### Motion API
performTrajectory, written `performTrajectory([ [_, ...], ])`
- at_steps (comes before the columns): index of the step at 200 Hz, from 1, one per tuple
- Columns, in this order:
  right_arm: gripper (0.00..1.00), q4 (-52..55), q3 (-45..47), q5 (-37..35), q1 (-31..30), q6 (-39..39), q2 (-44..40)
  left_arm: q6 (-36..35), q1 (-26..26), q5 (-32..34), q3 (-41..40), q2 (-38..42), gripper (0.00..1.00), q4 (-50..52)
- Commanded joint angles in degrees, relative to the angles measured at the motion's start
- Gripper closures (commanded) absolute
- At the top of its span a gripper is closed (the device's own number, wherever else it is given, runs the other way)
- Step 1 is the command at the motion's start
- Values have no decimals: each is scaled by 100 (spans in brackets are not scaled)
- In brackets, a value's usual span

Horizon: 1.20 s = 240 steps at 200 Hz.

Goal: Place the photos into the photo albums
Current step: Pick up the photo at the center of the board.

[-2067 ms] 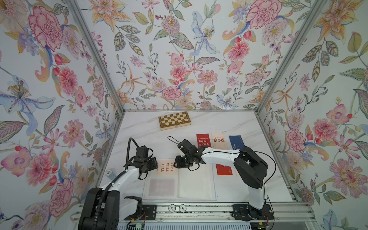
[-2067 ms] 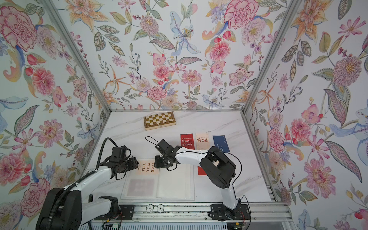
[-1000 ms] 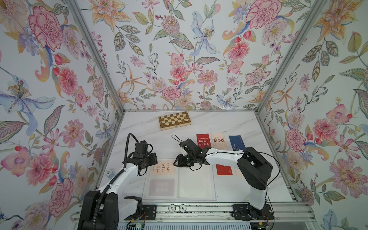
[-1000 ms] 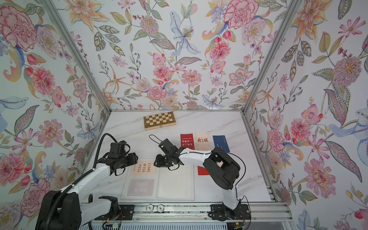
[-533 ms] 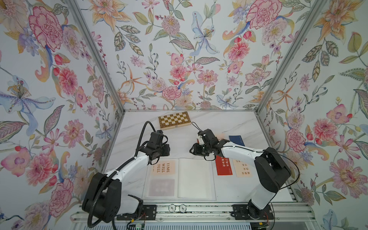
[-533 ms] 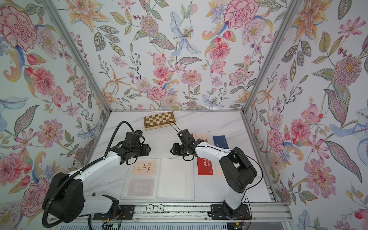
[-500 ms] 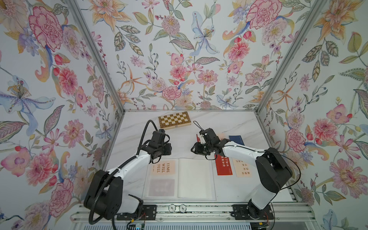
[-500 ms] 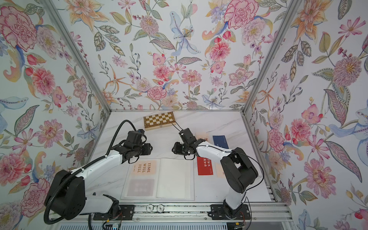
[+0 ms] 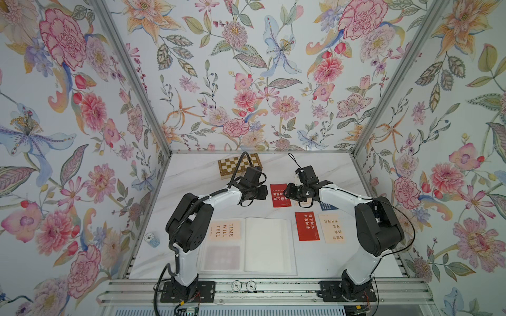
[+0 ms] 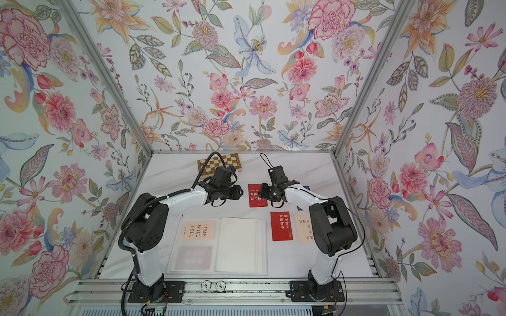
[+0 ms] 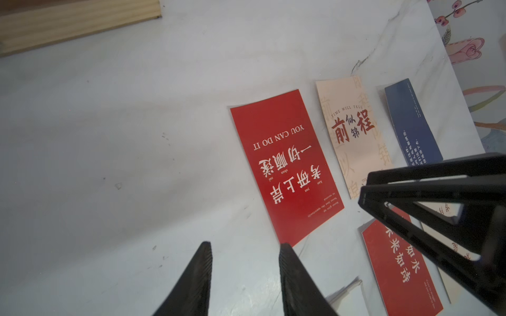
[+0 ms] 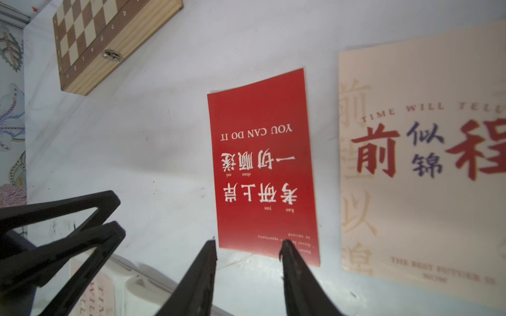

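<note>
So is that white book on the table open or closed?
Open. The photo album lies spread flat in both top views, two pages showing, a TIME WILL TELL card on one.

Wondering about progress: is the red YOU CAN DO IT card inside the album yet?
No, the red YOU CAN DO IT card lies flat on the marble table, outside the open photo album.

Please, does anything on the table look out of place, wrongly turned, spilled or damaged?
Nothing is spilled or damaged. One oddity: the red card printed YOU CAN DO IT lies turned the opposite way to the cream card beside it, so their texts face opposite directions.
</note>
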<state>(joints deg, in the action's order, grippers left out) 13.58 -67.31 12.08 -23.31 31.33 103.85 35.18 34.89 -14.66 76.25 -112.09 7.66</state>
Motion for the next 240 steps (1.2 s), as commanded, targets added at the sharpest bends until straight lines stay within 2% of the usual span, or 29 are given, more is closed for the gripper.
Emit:
performTrajectory([
  [1, 58, 238, -368, -194, 94, -281, 416, 131, 60, -361, 462, -495, 60, -119],
  [49, 57, 363, -934, -309, 215, -406, 1144, 248, 70, -592, 785, -1050, 60, -208],
  [105, 57, 505, -1283, -369, 216, -521, 1537, 414, 74, -648, 707, -1170, 58, -361],
  [195, 57, 491, -1029, -338, -309, -455, 1438, 615, 67, -536, 797, -1319, 58, -212],
  [240, 57, 434, -763, -434, -180, -413, 1176, 629, 35, -398, 719, -1271, 60, 6],
])
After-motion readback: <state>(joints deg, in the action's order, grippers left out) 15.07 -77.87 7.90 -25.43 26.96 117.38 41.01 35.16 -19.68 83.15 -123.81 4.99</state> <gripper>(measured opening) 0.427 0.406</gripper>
